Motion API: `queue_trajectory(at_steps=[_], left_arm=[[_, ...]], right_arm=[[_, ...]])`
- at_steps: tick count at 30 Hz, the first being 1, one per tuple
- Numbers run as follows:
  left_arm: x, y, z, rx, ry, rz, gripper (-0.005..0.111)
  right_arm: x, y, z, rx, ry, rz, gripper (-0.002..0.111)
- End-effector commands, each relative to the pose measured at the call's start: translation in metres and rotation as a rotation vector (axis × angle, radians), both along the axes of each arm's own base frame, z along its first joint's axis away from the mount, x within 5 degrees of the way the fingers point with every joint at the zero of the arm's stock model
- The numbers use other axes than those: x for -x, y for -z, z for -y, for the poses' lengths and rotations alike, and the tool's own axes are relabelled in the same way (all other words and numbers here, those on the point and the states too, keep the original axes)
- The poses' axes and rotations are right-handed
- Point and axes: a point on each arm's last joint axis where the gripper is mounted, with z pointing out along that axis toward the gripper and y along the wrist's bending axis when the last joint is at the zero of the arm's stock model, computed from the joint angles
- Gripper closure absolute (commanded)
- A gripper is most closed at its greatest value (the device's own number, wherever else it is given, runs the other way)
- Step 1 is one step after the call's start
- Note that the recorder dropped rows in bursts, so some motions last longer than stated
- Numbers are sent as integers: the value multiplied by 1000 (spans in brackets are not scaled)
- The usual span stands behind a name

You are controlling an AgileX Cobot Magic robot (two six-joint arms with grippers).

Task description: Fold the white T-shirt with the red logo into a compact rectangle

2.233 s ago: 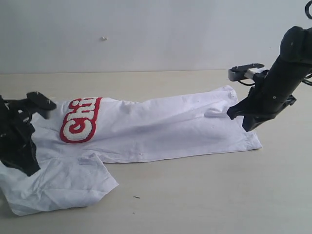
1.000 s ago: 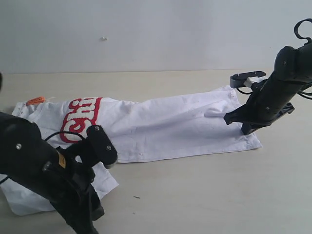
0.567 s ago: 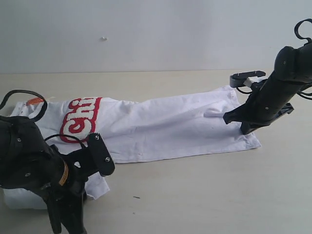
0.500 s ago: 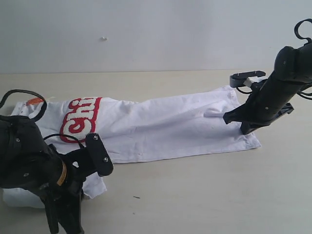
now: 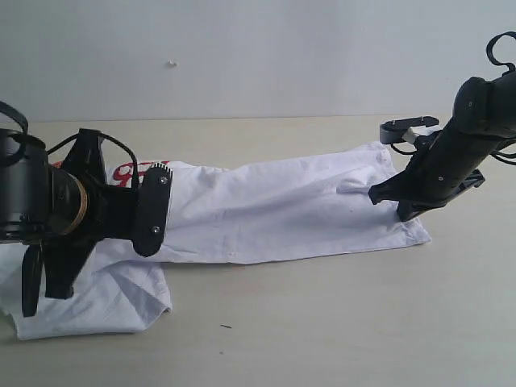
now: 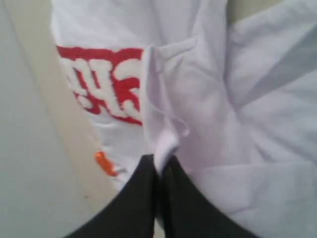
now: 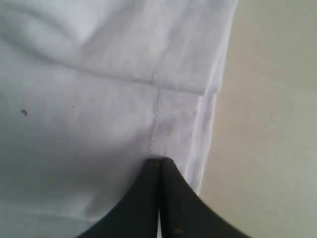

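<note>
Pale tabletop (image 5: 339, 322) under blank wall (image 5: 258, 56). Noted white T-shirt (image 5: 274, 214) stretched left to right. Found left gripper (image 6: 159, 166) clamped on a raised fold beside red logo (image 6: 106, 82); right gripper (image 7: 159, 163) closed at right hem, grip unclear. Judged cloth light, limp, sagging; best pinched at edges.

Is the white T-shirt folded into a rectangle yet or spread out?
Partly folded: the white T-shirt lies in a long strip, one flap sticking out, and the left pincer pinches a ridge of it.
</note>
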Motion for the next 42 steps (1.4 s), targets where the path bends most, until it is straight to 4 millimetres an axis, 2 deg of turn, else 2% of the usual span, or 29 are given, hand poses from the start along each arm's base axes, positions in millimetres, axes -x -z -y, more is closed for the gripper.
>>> queue_trajectory(at_steps=[1, 3, 4, 9, 11, 14, 18, 22, 24, 26, 29, 32, 38, 42], left_arm=[[-23, 7, -3, -199, 190, 107, 107], [-41, 18, -13, -257, 238, 146, 107], [-49, 25, -16, -241, 251, 159, 102], [-61, 35, -17, -169, 333, 131, 68], [-71, 28, -12, -111, 297, 159, 61], [-80, 18, -7, 28, 175, 199, 61], [-84, 10, -8, 373, -234, 205, 65], [-84, 16, -19, 625, -592, 73, 92], [-87, 15, -26, 695, -700, 20, 98], [-88, 14, -32, 739, -800, -57, 95], [-85, 18, -38, 727, -841, -201, 80], [-84, 21, -46, 717, -870, -242, 65], [-85, 52, -48, 597, -885, -320, 64], [-91, 67, -46, 622, -885, -305, 63]], right_arm=[[-1, 3, 0, 14, -13, 10, 108], [-1, 3, 0, 15, -15, 10, 108], [-1, 3, 0, 16, -14, 14, 108], [-3, 3, 1, 24, -18, 35, 108], [-3, 3, 1, 24, -17, 37, 108], [-3, 3, 1, 24, -17, 37, 108], [-3, 3, 1, 24, -17, 37, 108], [-3, 3, 1, 24, -16, 35, 108], [-3, 3, 1, 23, -16, 33, 108], [-3, 3, 1, 18, -12, 29, 108], [-3, 3, 1, 18, -12, 29, 108], [-3, 3, 1, 18, -12, 29, 108], [-3, 3, 1, 18, -12, 29, 108], [-2, 3, 1, 18, -12, 27, 108]])
